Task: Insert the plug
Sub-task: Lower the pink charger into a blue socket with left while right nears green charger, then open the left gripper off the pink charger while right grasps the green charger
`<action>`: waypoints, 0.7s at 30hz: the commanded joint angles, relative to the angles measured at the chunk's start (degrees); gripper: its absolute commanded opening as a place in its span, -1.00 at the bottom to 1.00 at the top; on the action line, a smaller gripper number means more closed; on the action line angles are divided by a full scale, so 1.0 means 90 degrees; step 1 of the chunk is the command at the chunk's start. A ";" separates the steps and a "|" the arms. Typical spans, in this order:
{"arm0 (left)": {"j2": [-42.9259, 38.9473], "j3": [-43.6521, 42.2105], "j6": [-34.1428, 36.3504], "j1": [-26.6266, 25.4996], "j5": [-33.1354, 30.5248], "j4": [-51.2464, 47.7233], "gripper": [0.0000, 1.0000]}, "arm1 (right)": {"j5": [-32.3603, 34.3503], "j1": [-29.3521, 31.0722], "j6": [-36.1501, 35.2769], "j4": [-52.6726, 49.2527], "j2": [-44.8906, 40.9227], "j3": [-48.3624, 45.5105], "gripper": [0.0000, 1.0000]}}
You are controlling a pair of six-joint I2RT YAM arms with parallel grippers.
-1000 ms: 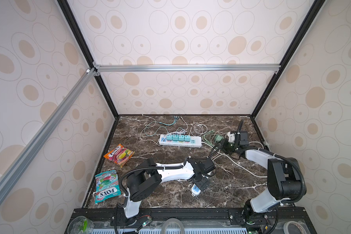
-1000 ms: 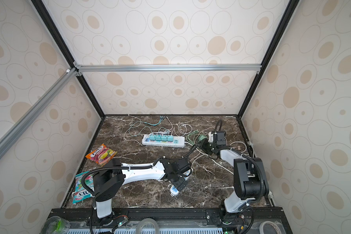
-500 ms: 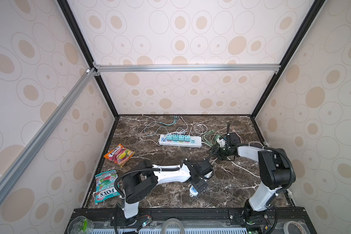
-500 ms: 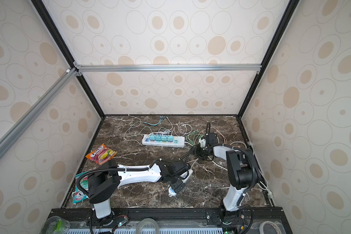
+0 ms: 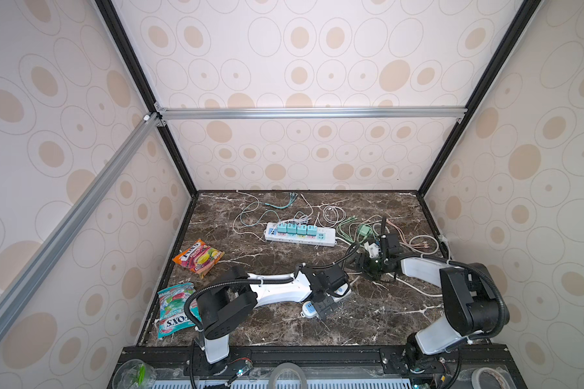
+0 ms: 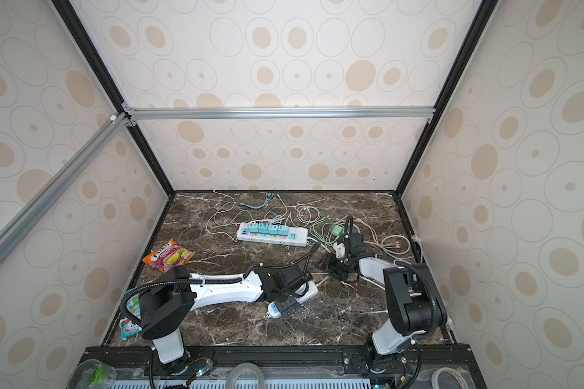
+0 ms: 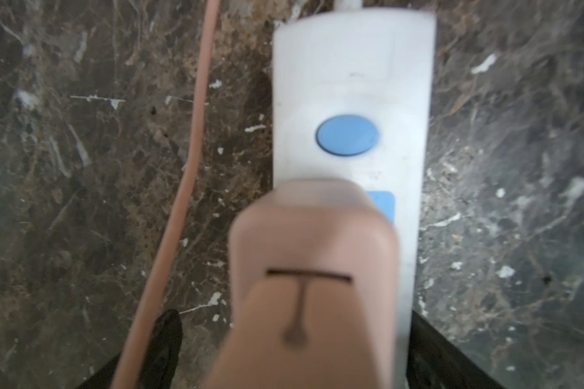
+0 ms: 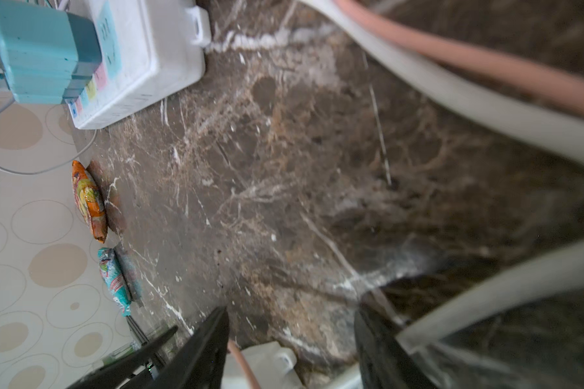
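The pink plug is seen standing on the small white strip, flanked by the wide-spread left claw. It is judged light, rigid, smooth: its 2 flat sides should be gripped, never the limp cable. The right claw is parted, empty.

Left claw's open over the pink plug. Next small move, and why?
Probably lift the left claw straight up slightly: its jaws stand open beside the pink plug, which sits on the white power strip. Blur hides whether it is fully seated.
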 commanded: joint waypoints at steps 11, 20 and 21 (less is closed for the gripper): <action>0.0192 -0.0166 0.1607 0.0873 -0.0097 0.0091 0.97 | 0.0531 0.0019 0.2083 0.0183 -0.1599 -0.1774 0.24; -0.0374 -0.0356 0.2012 0.0875 0.0494 0.0443 0.97 | 0.0713 0.0019 0.1372 -0.0748 -0.2482 -0.0881 0.26; -0.0482 -0.0379 0.2042 0.0878 0.0527 0.0503 0.97 | 0.0849 0.0019 0.1179 -0.0993 -0.2582 -0.0647 0.26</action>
